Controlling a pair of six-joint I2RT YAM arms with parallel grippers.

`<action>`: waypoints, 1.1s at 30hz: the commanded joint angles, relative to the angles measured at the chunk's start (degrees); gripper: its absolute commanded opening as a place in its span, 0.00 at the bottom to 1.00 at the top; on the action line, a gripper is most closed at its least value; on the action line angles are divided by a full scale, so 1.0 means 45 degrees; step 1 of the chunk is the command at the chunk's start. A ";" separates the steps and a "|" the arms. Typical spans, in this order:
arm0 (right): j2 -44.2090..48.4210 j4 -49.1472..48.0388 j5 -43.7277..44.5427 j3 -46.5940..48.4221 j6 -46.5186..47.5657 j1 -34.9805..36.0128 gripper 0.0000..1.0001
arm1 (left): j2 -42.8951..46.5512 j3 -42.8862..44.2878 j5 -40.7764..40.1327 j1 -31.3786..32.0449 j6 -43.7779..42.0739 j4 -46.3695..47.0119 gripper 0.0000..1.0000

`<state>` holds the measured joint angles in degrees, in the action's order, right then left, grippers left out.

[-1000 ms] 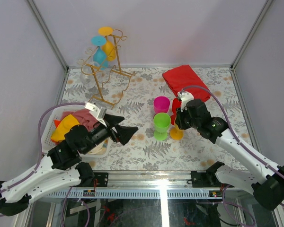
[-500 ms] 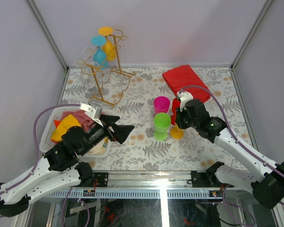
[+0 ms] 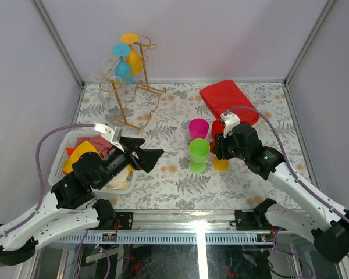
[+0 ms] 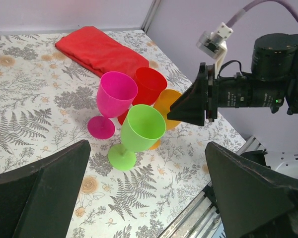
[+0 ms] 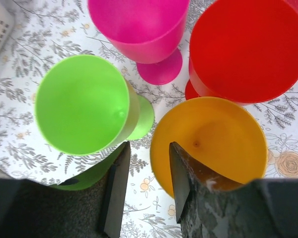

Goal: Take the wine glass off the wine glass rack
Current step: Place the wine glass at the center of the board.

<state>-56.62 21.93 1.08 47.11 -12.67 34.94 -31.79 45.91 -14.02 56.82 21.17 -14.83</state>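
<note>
Top external view shows you the gold wire wine glass rack in the upper left of the frame, standing on the fern-patterned counter. A blue plastic wine glass and a yellow plastic wine glass hang on it upside down, feet uppermost.

Your left gripper hovers at lower left, just beside the white plastic basket. Its jaws are spread wide and hold nothing, and it is well apart from the rack.

Your right gripper is at the cluster of upright glasses at centre. Its jaws are narrowly parted and straddle the near rim of the orange plastic wine glass. The lime-green plastic wine glass stands just beside it. The magenta plastic wine glass and the red plastic wine glass stand above them in that frame.

A folded red cloth lies at upper right.
</note>
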 commanded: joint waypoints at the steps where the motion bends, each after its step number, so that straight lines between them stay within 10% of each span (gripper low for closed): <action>1: 0.0793 -0.0522 -0.0688 0.0886 -0.0402 0.0058 0.45 | -0.0309 0.1029 -0.0825 -0.0049 0.0075 -0.0517 1.00; 8: 0.2301 -0.0699 -0.0424 0.1024 -0.0923 0.0051 0.53 | -0.2707 0.4109 -0.2614 -0.0067 0.0093 -0.2642 1.00; 14: 0.3149 -0.0967 -0.0728 0.0644 -0.1183 0.0048 0.63 | -0.5152 0.6579 -0.0775 -0.0980 -0.1166 -0.2888 1.00; 20: 0.3451 -0.0931 -0.1063 0.0403 -0.1318 0.0044 0.69 | -0.6624 0.8402 0.5318 -0.7154 -0.0583 -0.2972 1.00; 33: 0.3791 -0.0732 -0.2001 0.0607 -0.1208 0.0058 0.78 | -0.7901 0.7293 1.1723 -1.6683 0.3966 0.0765 1.00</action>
<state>-40.42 20.32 -5.32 48.25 -18.39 34.92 -65.39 81.58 25.26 -10.63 27.94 -22.31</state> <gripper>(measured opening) 0.778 0.997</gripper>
